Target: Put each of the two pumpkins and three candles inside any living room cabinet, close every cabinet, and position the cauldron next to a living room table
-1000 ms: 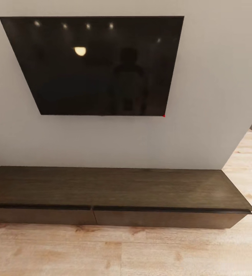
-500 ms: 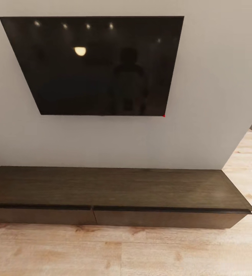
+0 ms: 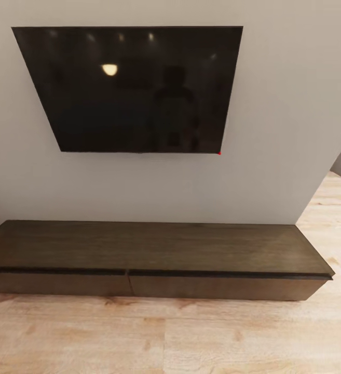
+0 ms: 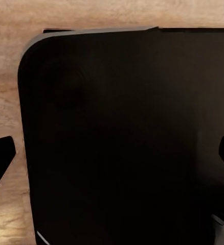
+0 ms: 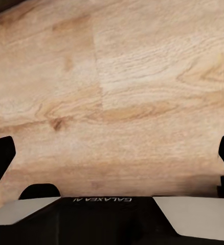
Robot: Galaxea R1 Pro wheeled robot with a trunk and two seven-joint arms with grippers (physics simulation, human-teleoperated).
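cabinet [image 3: 154, 249] shut, below TV [image 3: 128, 88], claws apart

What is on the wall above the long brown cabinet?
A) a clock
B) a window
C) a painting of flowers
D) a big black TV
D: a big black TV hangs on the grey wall right above the long brown cabinet, whose fronts look shut.

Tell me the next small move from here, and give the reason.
Probably turn the base away to look for the pumpkins and candles: the cabinet has both front panels shut, and both grippers, left and right, hang open with nothing between their fingers.
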